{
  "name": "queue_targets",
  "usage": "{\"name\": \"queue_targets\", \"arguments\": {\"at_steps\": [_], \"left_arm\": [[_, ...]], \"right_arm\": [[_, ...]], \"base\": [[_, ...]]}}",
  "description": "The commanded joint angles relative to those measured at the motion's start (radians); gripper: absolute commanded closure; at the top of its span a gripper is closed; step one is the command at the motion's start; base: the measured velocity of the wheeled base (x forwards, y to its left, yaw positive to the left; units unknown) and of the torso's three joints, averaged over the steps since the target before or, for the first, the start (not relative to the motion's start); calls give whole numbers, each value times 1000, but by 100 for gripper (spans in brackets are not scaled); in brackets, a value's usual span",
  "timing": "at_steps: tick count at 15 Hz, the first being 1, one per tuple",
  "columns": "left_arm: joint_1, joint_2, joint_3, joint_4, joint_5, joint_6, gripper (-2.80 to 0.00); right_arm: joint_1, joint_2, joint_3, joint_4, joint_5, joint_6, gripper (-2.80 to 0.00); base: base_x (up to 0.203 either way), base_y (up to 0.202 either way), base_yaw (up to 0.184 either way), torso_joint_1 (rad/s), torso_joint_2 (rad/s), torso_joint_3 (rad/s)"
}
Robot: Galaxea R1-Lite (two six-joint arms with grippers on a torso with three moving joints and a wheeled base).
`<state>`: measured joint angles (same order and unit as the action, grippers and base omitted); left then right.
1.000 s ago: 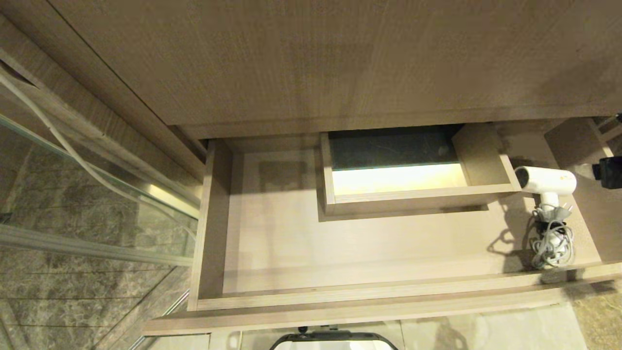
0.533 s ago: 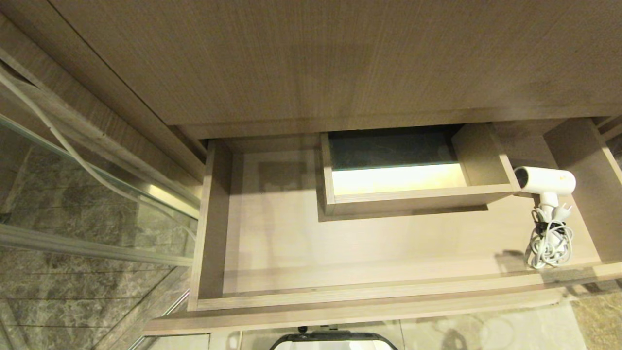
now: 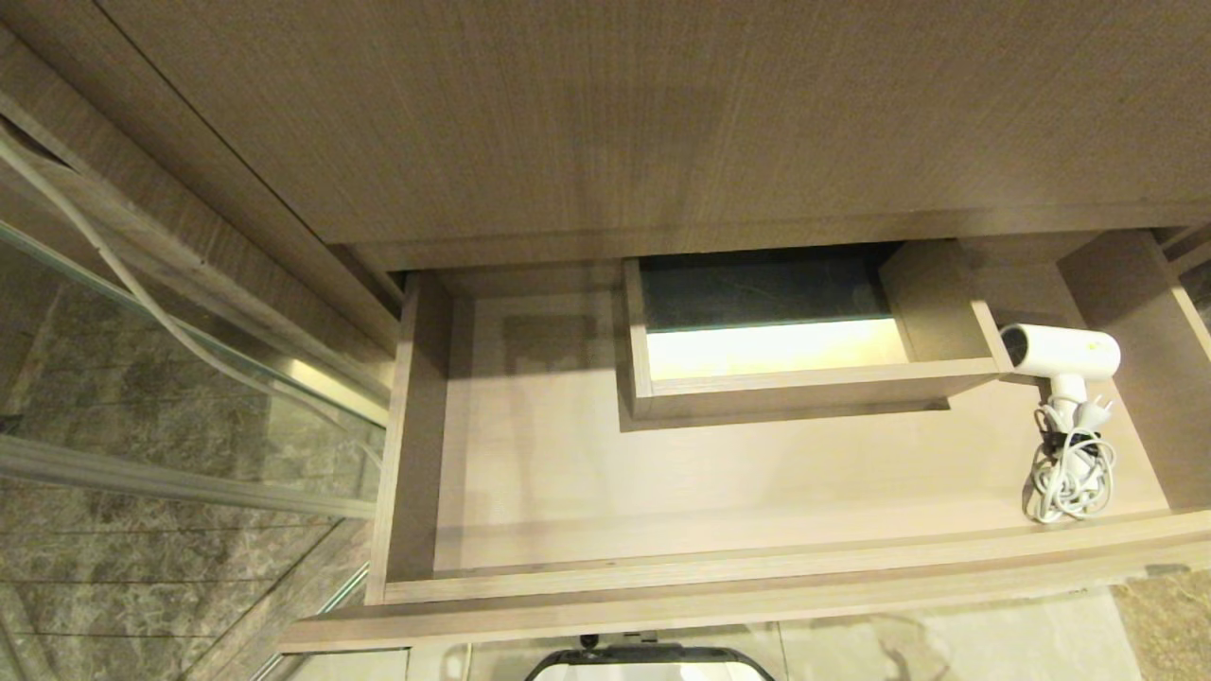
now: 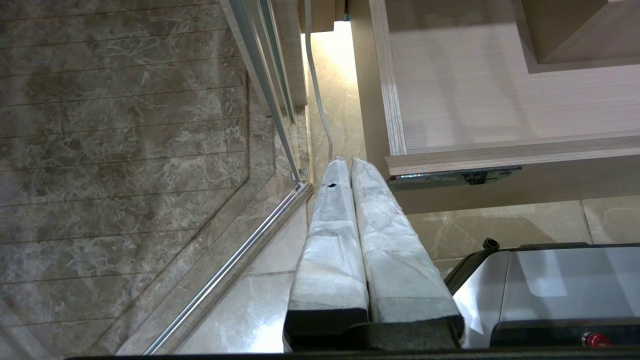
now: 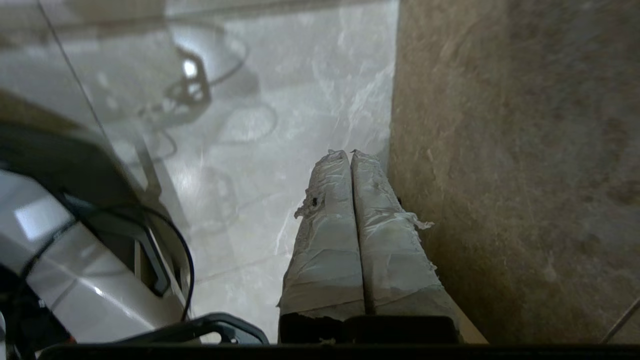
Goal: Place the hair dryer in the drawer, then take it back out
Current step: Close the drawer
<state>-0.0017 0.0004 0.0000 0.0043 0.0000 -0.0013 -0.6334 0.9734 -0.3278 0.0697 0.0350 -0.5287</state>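
White dryer [image 3: 1064, 353] with grey grille, white cord [image 3: 1069, 478] in black strap, light beige wood-grain drawer [image 3: 530, 473], brown veined marble floor [image 4: 125, 150], pale wrinkled wrap on both pincers' fingers [image 5: 345, 235].

Count: one drawer [image 3: 530, 473], pulled open. One hair dryer [image 3: 1064, 355] in it, at the right end near the front edge. One cord bundle [image 3: 1069, 473] on the dryer. One boxed cutout [image 3: 804, 378] at the middle of the drawer's back edge. Two grippers: left gripper [image 4: 350, 162], right gripper [image 5: 349, 154], two wrapped fingers each, none holding anything.
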Motion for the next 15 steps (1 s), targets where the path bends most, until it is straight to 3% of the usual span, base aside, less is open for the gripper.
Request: {"name": "queue_targets", "arguments": {"at_steps": [1, 5, 11, 13, 15], "left_arm": [[0, 0, 2, 0, 0, 0, 0], [0, 0, 2, 0, 0, 0, 0], [0, 0, 2, 0, 0, 0, 0], [0, 0, 2, 0, 0, 0, 0], [0, 0, 2, 0, 0, 0, 0]], "right_arm": [[0, 115, 26, -59, 3, -15, 0], [4, 293, -2, -212, 42, -22, 0], [24, 427, -115, -296, 48, -23, 0], [43, 429, -142, -369, 52, -2, 0], [77, 449, -174, -533, 62, 75, 0]], "base": [[0, 0, 0, 0, 0, 0], [0, 0, 0, 0, 0, 0], [0, 0, 0, 0, 0, 0], [0, 0, 0, 0, 0, 0], [0, 0, 0, 0, 0, 0]]}}
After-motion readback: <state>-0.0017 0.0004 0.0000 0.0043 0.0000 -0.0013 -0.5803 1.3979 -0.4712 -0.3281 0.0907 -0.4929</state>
